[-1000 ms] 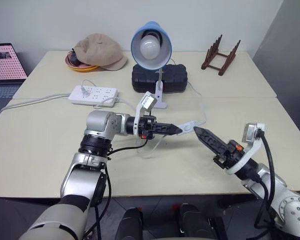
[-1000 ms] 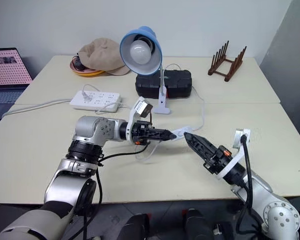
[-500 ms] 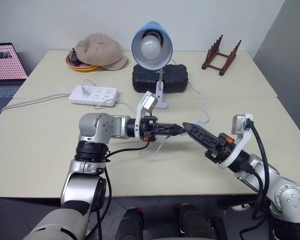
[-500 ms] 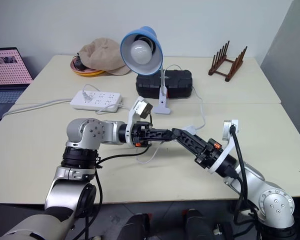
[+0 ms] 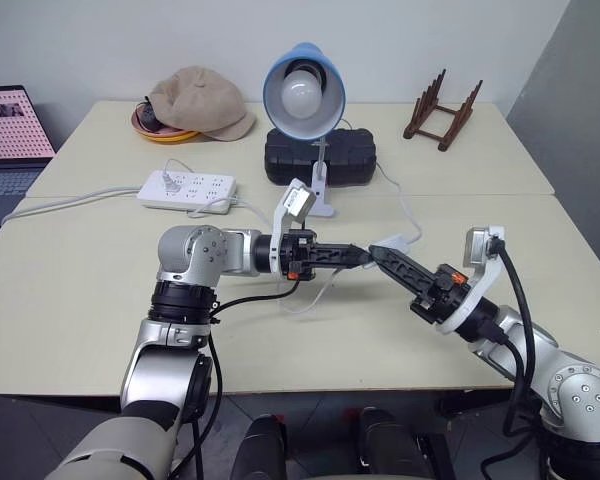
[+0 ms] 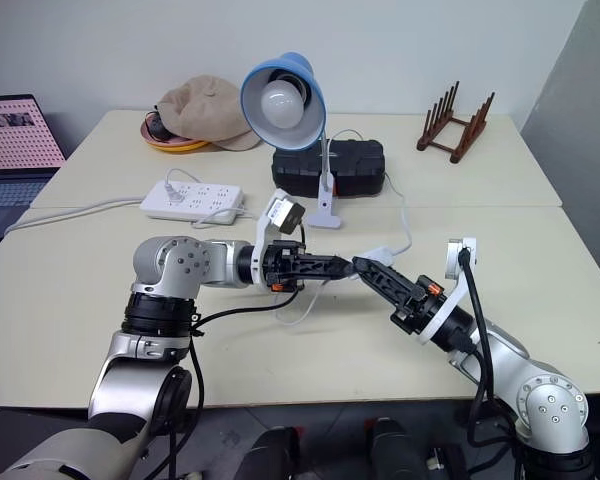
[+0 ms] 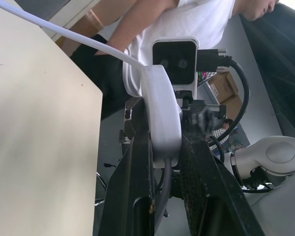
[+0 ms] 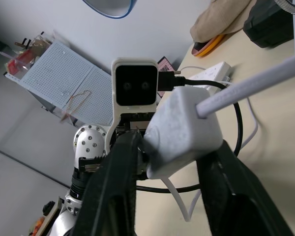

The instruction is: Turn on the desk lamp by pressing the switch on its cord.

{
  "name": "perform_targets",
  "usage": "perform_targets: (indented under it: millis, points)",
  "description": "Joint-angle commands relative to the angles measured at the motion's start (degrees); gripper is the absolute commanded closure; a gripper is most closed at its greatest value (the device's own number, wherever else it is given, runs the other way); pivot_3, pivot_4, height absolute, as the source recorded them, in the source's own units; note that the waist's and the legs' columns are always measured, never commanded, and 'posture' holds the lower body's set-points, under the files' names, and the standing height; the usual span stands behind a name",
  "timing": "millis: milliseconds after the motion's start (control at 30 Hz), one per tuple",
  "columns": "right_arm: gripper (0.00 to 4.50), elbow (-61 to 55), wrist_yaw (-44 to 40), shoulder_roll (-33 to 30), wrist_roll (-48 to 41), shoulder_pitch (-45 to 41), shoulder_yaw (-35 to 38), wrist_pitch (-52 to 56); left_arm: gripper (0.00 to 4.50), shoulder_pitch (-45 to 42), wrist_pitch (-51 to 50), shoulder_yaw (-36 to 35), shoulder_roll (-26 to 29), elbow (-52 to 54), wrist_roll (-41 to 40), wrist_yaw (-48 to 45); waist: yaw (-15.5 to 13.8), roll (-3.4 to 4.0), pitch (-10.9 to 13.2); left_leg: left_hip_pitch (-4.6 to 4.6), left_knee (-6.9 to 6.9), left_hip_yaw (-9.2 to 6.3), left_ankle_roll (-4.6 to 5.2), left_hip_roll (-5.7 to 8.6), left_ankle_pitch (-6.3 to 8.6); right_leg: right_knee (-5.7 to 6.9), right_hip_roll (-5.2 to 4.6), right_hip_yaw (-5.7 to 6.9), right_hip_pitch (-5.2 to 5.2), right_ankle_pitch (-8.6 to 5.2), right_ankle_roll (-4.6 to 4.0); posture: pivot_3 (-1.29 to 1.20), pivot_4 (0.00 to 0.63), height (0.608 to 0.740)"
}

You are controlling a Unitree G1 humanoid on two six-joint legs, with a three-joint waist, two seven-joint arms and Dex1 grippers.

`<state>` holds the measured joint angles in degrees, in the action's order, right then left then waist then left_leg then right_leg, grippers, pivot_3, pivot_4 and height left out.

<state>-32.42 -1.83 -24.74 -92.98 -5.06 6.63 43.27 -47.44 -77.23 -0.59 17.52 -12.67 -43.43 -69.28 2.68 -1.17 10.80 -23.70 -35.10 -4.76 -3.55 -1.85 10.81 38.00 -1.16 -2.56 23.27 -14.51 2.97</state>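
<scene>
A pale cream table [image 5: 70,300] stands before a plain white wall, and near its far middle the desk lamp [image 5: 303,95], with its light-blue dome shade, round white bulb and white clip base, sits with the bulb unlit. The small white oblong switch [image 7: 161,110] is held up over the middle of the table between the two arms, the thin white cord [image 5: 405,215] running from it back toward the lamp. The left gripper [image 5: 355,257] points to the right with its two black fingers pinching one end of the switch; the right gripper [image 5: 380,255] reaches in from the right, and its fingers [image 8: 115,182] are drawn in on either side of the switch's other end. The step in hand looks like the press itself: one arm steadies the switch while the other squeezes. Since the bulb is unlit, the next move likely calls for a firmer squeeze squarely on the rocker, without pulling the cord out of the left grip. No brand or legible writing can be made out on the switch, the lamp or the white multi-socket power strip [image 5: 187,188] at the far left.
</scene>
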Motion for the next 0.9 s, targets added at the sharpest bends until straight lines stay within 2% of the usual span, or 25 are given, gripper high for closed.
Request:
perform_targets:
  millis: [33,167,600,633,767,800,900]
  points:
    - [3.61,-1.7,-0.9,-0.9,-0.3,0.4,0.4,-0.7,4.11,-1.1,0.6,0.4,0.6,0.1,-1.3,0.7,0.0,0.0,0.0,-0.01,0.0,0.0,0.0,0.0,0.0,0.0,0.0,0.01,0.0,0.0,0.0,0.0,0.15,0.74]
    - [3.81,-1.6,-0.9,-1.1,-0.7,0.9,0.7,-1.2,4.11,-1.0,0.7,0.8,1.1,0.2,-2.2,1.0,0.0,0.0,0.0,-0.02,0.0,0.0,0.0,0.0,0.0,-0.01,0.0,0.0,0.01,0.0,0.0,0.0,0.15,0.74]
    - [3.83,-3.5,-0.8,-2.8,0.9,3.9,1.0,-2.2,4.11,-1.5,1.8,2.7,2.1,-0.6,-3.1,0.5,0.0,0.0,0.0,-0.05,0.0,0.0,0.0,0.0,0.0,-0.03,0.0,0.0,0.03,-0.07,-0.12,0.0,0.15,0.74]
    - [3.13,-3.7,-1.2,-2.9,0.4,4.2,1.2,-2.2,4.11,-1.5,1.9,2.7,2.1,-0.6,-3.2,0.6,0.0,0.0,0.0,-0.05,0.0,0.0,0.0,0.0,0.0,-0.03,0.0,0.0,0.03,-0.08,-0.14,0.0,0.15,0.74]
    - [2.13,-4.1,-1.4,-3.9,-0.3,4.7,1.4,-2.5,4.11,-1.8,2.3,3.1,2.4,-1.0,-3.6,0.6,0.0,0.0,0.0,-0.06,0.0,0.0,0.0,0.01,0.0,-0.03,-0.01,-0.01,0.05,-0.16,-0.28,0.0,0.15,0.74]
    - [1.96,-4.2,-1.4,-4.1,-0.4,4.9,1.4,-2.5,4.11,-1.7,2.3,3.1,2.5,-0.9,-3.7,0.7,0.0,0.0,0.0,-0.06,0.01,0.0,0.0,0.01,0.0,-0.03,-0.01,0.0,0.04,-0.16,-0.28,0.0,0.15,0.74]
    - [1.96,-4.4,-1.5,-4.4,-1.0,5.3,1.4,-2.6,4.11,-1.5,2.3,3.1,2.6,-0.7,-4.0,0.9,-0.1,0.0,0.0,-0.07,0.0,0.0,0.0,0.01,0.0,-0.04,-0.01,-0.01,0.05,-0.16,-0.28,0.0,0.15,0.74]
